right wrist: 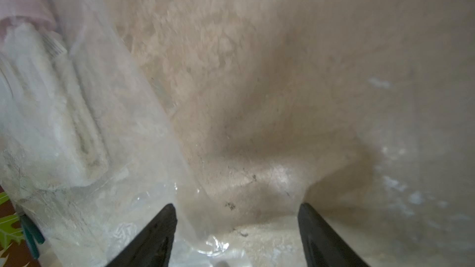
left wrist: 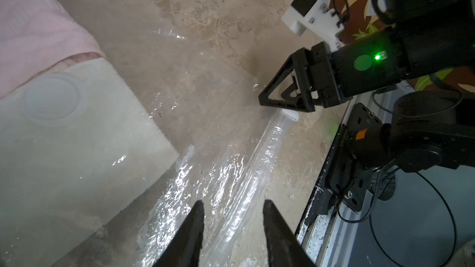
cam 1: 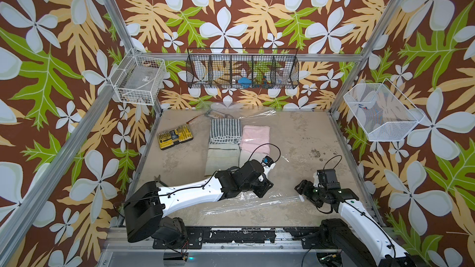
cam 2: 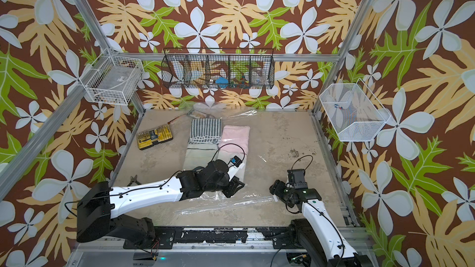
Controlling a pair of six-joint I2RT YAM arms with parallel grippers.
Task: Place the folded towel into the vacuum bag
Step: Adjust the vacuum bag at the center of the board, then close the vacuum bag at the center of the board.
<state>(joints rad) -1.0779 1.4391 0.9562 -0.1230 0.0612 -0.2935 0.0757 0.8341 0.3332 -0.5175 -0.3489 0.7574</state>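
Left wrist view: looks down between the tips of the left pincer (left wrist: pixel 232 204), which are parted to a moderate gap and clamped on nothing, hovering well above the near end of the large, crinkly, transparent plastic vacuum bag (left wrist: pixel 195 175). Shows a folded cream terry towel (left wrist: pixel 77 150) under the film, with the round white valve disc (left wrist: pixel 51 101) lying right on top of it. Judged, then, to be inside the bag and not beside it. Touching its far edge, a folded pink towel (left wrist: pixel 33 34), likewise veiled by plastic.

Along the near edge, finds the clear zip strip (left wrist: pixel 259 160) lying flat on the mottled beige tabletop (left wrist: pixel 205 34) and ending at the small white slider clip (left wrist: pixel 291 115).

Right wrist view: right pincer (right wrist: pixel 237 208) spread wide, gripping nothing, with only tabletop and a fold of film between the tips. From the left wrist, sits just beside the slider clip without holding it.

In both top views, picks out a striped grey-and-white towel (cam 1: pixel 225 128) and a pale green towel (cam 1: pixel 221 159) lined up beside the other two. Cannot tell for certain whether the film reaches over those.

As a judgement: placing looks done or all but done, with the cream towel bagged and both pincers free. Sealing the zip still looks to be under way. Cannot tell whether the zip is pressed shut.
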